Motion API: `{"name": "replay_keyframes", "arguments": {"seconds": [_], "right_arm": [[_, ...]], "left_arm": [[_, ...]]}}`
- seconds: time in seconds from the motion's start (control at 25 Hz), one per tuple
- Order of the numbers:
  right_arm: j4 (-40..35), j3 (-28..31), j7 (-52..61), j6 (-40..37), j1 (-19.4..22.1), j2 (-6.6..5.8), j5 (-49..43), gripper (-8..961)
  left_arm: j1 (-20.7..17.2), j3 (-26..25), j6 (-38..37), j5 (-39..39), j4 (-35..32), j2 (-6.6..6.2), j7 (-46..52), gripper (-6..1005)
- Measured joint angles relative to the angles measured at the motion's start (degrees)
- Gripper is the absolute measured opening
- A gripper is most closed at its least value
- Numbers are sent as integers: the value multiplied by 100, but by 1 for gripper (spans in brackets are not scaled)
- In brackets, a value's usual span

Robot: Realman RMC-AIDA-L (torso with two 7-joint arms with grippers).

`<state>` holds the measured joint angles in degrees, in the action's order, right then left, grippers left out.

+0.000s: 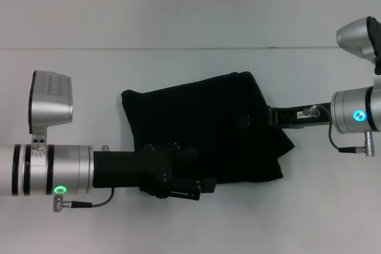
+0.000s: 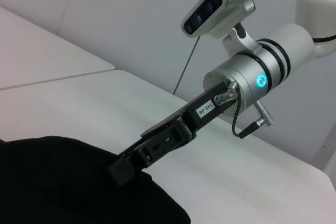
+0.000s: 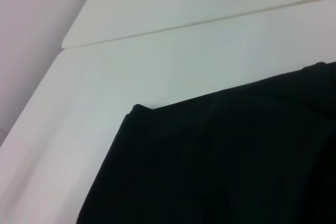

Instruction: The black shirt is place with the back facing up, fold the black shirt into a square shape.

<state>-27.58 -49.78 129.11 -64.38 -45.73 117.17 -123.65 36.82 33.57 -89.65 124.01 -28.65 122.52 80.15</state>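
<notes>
On the white counter (image 1: 178,22), head view: black shirt (image 1: 196,129) lies folded into a rough block at centre. Left claw (image 1: 199,187) open and empty over its near edge, right claw (image 1: 262,118) at its right edge; grip of the right cannot be told. Left wrist view: right claw (image 2: 123,169) touches the cloth; small white label on its arm, writing not readable. Right wrist view: shirt fills the lower frame, counter beyond.

Even, diffuse overhead light is washing the white table (image 1: 178,4); shadows are showing faint and soft. The black shirt (image 1: 202,129) is reading as a flat matte mass, folds barely resolving. Right wrist view is looking soft throughout.
</notes>
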Motion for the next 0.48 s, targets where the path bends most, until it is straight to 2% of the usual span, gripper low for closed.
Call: {"name": "replay_keyframes", "arguments": {"seconds": [0.32,0.48], "right_arm": [[12,-18,-39,88,18,24,-1,443],[-1,-39,-47,138,12,25,-18,313]], "left_arm": [[0,-17,0,0,0,0,0,950],[-6,-26,0,0,0,0,0,950]]}}
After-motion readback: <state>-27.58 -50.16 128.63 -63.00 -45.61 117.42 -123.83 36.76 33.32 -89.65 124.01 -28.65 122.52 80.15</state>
